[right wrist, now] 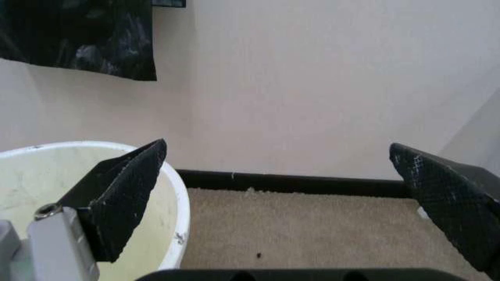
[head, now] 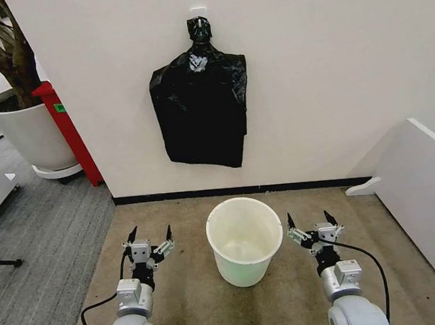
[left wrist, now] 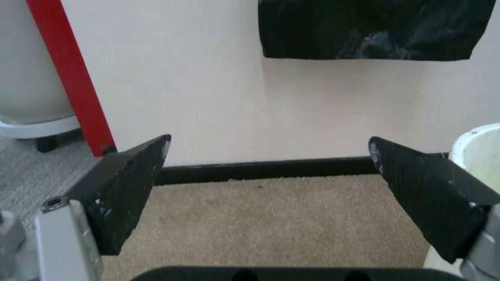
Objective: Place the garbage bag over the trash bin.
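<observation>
The thin, glossy, crinkled black plastic garbage bag (head: 201, 107) is hanging flat against the cream wall (head: 331, 71), ahead of and above both tools, its knotted top being held by a small hook (head: 198, 13). The small round cream-white plastic trash bin (head: 244, 239) is standing upright on the tan carpet floor (head: 191, 300), directly between the two tools and below the bag, apart from it. The left tool (head: 150, 233) is being held low just left of the bin, fingers spread wide, nothing gripped. The right tool (head: 311, 219) is being held just right of the bin, likewise spread wide and gripping nothing. Beyond the left tool, a red panel (head: 68, 129) and a large white round plant pot (head: 30, 132) are standing by the wall.
</observation>
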You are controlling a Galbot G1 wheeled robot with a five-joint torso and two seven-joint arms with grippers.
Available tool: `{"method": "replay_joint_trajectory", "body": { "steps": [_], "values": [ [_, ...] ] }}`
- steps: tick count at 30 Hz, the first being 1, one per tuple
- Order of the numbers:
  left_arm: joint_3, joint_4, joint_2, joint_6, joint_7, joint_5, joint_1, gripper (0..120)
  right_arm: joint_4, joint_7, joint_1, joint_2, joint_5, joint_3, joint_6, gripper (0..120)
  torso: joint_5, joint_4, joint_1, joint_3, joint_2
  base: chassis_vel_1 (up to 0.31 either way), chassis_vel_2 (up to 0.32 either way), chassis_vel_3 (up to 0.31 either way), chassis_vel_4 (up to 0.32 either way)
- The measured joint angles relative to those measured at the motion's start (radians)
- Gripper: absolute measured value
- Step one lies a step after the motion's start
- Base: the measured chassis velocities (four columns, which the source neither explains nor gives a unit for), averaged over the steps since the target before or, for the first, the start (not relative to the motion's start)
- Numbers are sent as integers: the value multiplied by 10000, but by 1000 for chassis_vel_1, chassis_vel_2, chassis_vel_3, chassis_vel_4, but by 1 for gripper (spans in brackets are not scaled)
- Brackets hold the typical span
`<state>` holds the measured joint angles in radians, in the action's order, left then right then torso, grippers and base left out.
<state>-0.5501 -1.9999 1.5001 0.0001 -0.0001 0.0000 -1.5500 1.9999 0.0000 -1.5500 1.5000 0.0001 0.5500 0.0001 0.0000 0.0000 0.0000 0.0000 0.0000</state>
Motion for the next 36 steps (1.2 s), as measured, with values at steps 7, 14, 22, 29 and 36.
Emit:
{"method": "replay_joint_trajectory", "body": {
  "steps": [7,14,22,29,36],
  "values": [
    [0,0,0,0,0,0,0,100,0,0,0,0,0,0,0,100,0,0,0,0,0,0,0,0,0],
    [0,0,0,0,0,0,0,100,0,0,0,0,0,0,0,100,0,0,0,0,0,0,0,0,0],
    [0,0,0,0,0,0,0,100,0,0,0,0,0,0,0,100,0,0,0,0,0,0,0,0,0],
    [-1,1,-2,-43,-1,-14,-8,98,90,-60,-64,17,42,-49,85,100,0,-1,0,0,0,0,0,0,0],
    [-39,65,-75,-899,-176,-308,-210,95,1426,-1334,-938,362,911,-934,1530,100,-5,3,0,-1,0,0,0,0,0]
  ]
}}
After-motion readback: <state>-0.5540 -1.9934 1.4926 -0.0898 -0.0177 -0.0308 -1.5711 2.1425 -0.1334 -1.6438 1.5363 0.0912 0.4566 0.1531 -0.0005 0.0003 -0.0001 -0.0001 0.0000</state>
